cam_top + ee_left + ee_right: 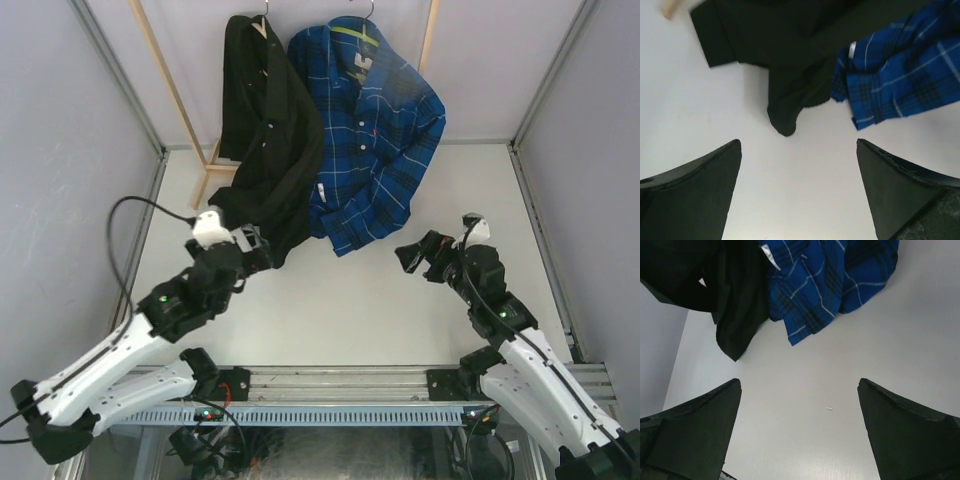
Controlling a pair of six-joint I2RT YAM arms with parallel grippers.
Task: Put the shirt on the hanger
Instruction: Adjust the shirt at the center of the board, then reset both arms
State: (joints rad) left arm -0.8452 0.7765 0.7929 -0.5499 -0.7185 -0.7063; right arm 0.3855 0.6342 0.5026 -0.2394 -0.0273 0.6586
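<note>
STEP: hanging judged done; plain black long-sleeved button-up shirt [265, 130] draped on pale cream wooden hanger [259, 27] | TOOLS: left gripper [799, 145] spread wide, empty, black hem just ahead of its tips; right gripper [799, 382] spread wide, empty, shirt well ahead-left | NEXT: probably back both arms clear without snagging the hem

surface: white table [330, 310] | standing on it: wooden rack [205, 178], foot at far left | reaching down to it: lower ends of black shirt [265, 200] and blue plaid shirt [370, 190], side by side | loose: tiny white speck [829, 408]
</note>
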